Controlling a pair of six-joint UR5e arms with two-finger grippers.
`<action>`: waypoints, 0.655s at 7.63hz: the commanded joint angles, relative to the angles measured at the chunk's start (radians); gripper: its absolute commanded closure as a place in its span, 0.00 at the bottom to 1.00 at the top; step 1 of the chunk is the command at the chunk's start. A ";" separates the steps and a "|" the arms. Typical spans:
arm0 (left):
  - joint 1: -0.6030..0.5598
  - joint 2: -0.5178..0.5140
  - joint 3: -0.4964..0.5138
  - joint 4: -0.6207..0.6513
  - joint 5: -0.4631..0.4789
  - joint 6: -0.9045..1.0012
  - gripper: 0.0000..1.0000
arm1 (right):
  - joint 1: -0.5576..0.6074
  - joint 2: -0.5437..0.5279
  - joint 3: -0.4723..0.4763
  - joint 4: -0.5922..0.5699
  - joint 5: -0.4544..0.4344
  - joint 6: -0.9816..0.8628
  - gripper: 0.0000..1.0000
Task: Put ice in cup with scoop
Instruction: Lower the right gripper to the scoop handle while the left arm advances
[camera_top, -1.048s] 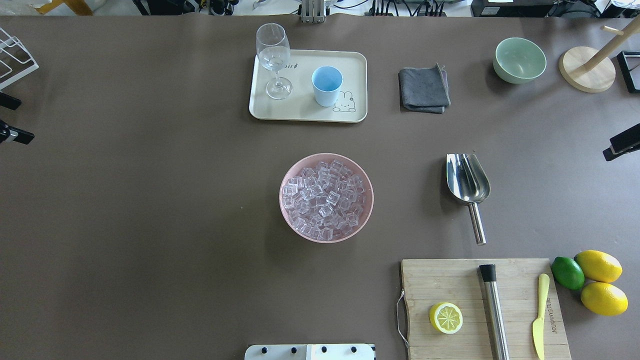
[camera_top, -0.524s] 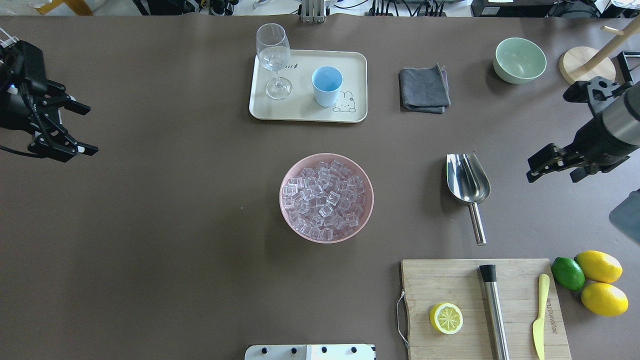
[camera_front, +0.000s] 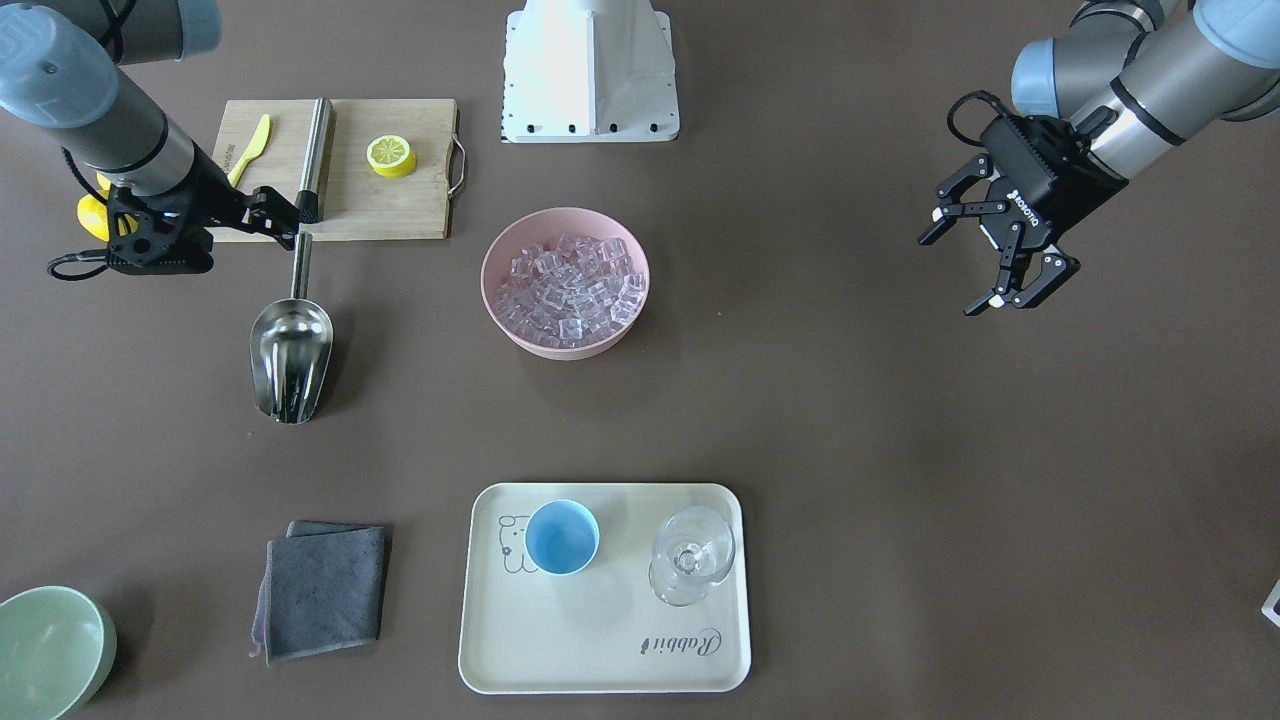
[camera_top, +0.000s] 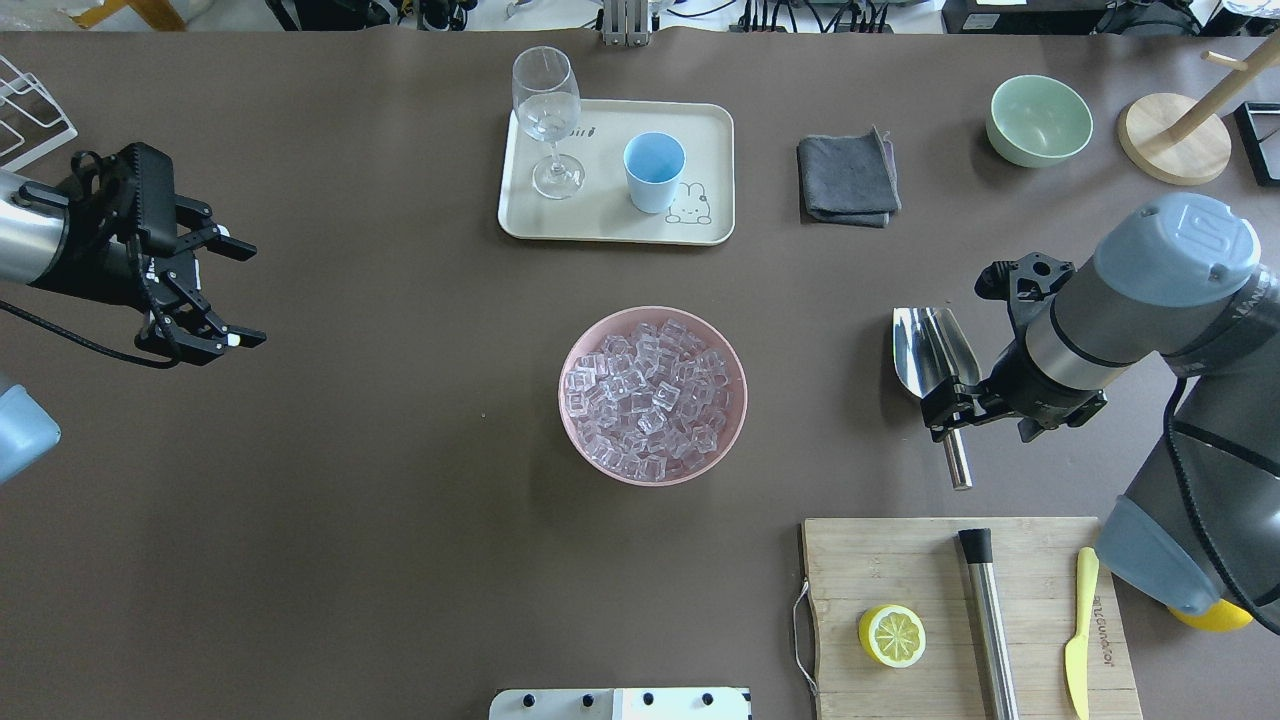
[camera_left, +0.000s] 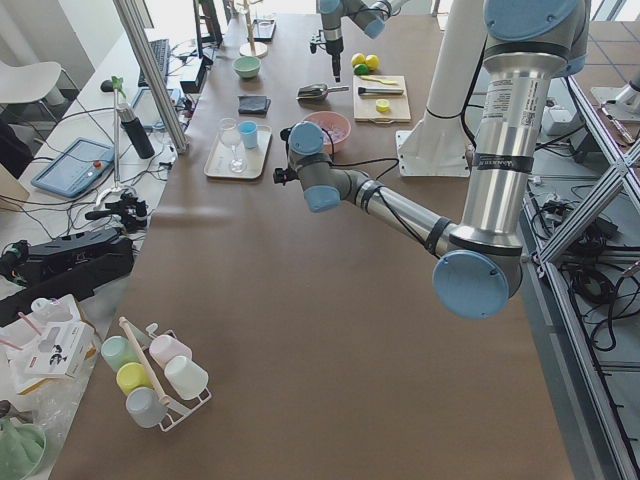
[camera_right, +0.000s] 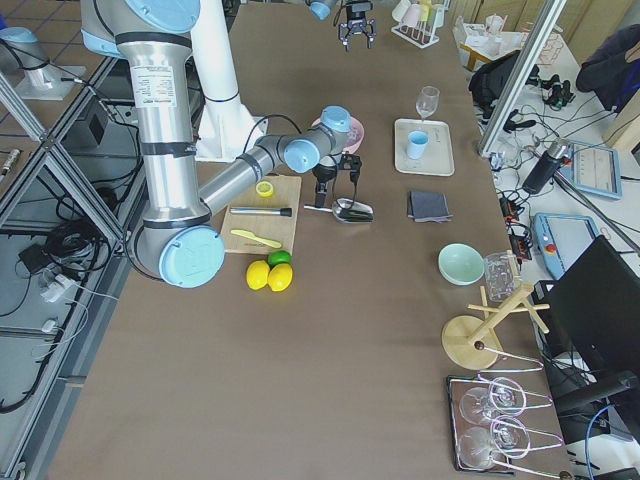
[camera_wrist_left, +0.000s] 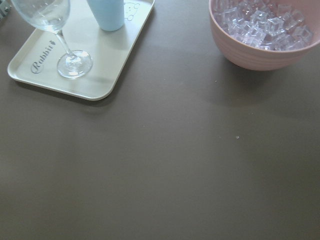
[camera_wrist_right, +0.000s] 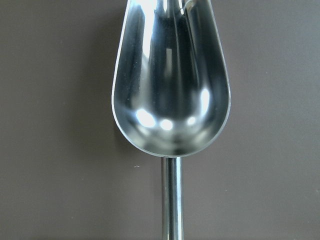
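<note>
The ice (camera_top: 652, 395) fills a pink bowl (camera_top: 575, 345) at mid-table, and also shows in the front view (camera_front: 565, 280). The light-blue cup (camera_top: 654, 172) stands upright on a cream tray (camera_top: 610, 225); it also shows in the front view (camera_front: 562, 537). The steel scoop (camera_top: 930, 350) lies on the table right of the bowl, handle towards the robot. My right gripper (camera_top: 980, 422) is open and hovers above the scoop's handle. The right wrist view shows the scoop (camera_wrist_right: 170, 90) directly below, with no fingers touching it. My left gripper (camera_top: 243, 295) is open and empty at the far left.
A stemmed glass (camera_top: 547, 110) stands on the tray beside the cup. A grey cloth (camera_top: 848, 180), a green bowl (camera_top: 1040, 120) and a wooden stand (camera_top: 1175, 140) are at the back right. A cutting board (camera_top: 900, 560) holds a lemon half, a steel cylinder (camera_top: 988, 620) and a yellow knife.
Both arms have come in from the table's sides. The right gripper moved left and down over the scoop's handle. The left gripper moved a little towards the middle.
</note>
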 joint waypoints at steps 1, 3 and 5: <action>0.112 -0.024 0.060 -0.144 0.091 0.000 0.02 | -0.080 -0.007 -0.004 0.029 -0.116 0.072 0.01; 0.202 -0.072 0.149 -0.257 0.169 -0.002 0.02 | -0.117 -0.007 -0.012 0.046 -0.201 0.092 0.01; 0.255 -0.099 0.195 -0.295 0.187 0.000 0.02 | -0.117 -0.024 -0.120 0.241 -0.190 0.099 0.01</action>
